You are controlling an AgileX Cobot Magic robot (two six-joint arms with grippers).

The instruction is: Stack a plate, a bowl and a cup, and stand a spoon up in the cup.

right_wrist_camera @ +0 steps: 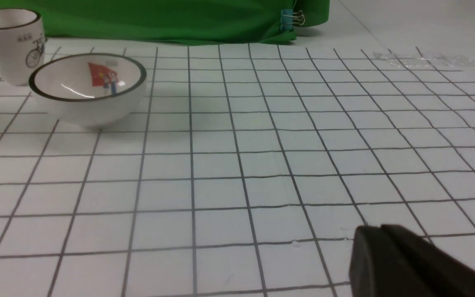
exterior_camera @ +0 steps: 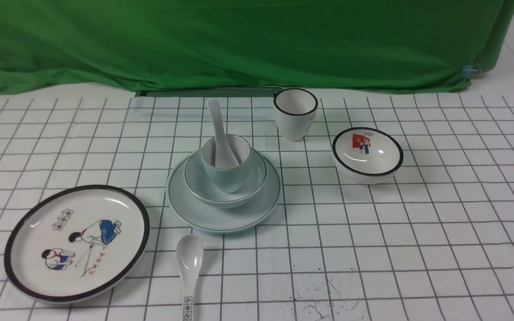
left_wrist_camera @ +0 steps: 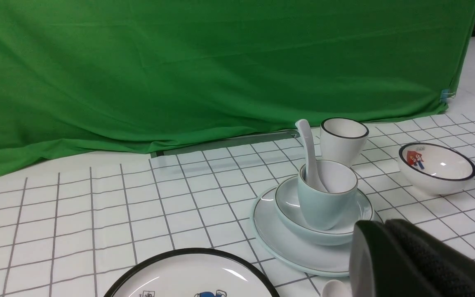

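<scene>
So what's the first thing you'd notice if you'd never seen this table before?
Probably the little tower in the middle: a pale blue-green cup sits in a pale blue-green bowl on a matching plate, with a white spoon standing in the cup. Next, the big cartoon plate at the near left, with children drawn on it. Behind everything hangs a bright green cloth.

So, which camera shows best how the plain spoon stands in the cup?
The front view: it looks down into the cup, so the spoon shows from bowl end to handle tip, leaning toward the far rim. The left wrist view shows the spoon from the side, its lower part hidden by the cup wall. The right wrist view misses it.
</scene>
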